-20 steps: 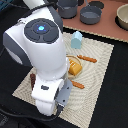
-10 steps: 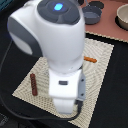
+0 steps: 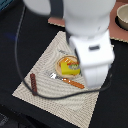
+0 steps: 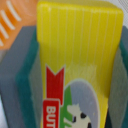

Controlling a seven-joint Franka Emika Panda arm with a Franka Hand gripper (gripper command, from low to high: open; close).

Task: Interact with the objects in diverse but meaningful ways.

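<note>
Block (image 4: 75, 65) fills wrist view, held in the gripper above loaf near mat (image 3: 45, 95) centre. Sausage (image 3: 33, 83) lies near mat's edge, well apart.

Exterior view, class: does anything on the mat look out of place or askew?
The yellow block is held in the gripper above the bread loaf mid-mat. The sausage lies apart near the mat's edge on the exterior view's left. Nothing looks spilled or damaged; the arm hides the rest.
</note>
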